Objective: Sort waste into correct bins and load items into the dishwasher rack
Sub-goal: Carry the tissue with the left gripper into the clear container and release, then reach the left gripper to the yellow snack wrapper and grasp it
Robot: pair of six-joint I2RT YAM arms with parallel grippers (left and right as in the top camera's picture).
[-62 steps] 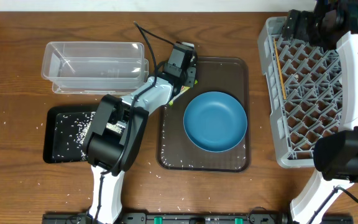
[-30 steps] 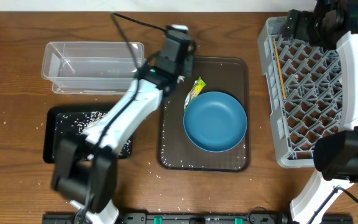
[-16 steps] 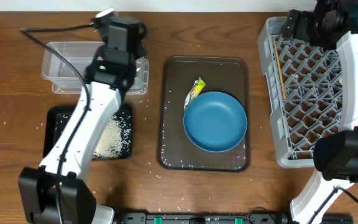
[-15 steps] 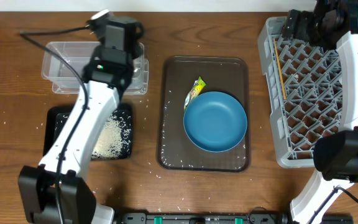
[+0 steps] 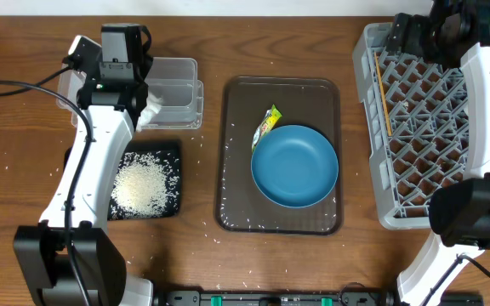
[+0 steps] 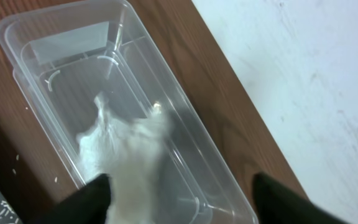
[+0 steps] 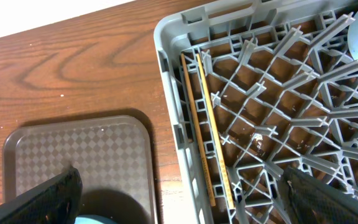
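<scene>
Wood-grain bench (image 5: 24, 187), brown, top edge meeting pale surface. Directly on it:
- clear tub (image 5: 177, 85), 10 o'clock
- black tray (image 5: 171, 153), 8 o'clock, just below tub
- brown serving tray (image 5: 236, 102), centre
- grey rack (image 5: 371, 127), 3 o'clock, reaching right edge
- stray rice grains (image 5: 213, 228) scattered, mostly around both trays

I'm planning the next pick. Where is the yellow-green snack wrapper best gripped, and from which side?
Probably its upper end, coming from above: the snack wrapper lies flat and slanted on the brown tray, its lower end close by the blue bowl, so the far end has free space around.
</scene>
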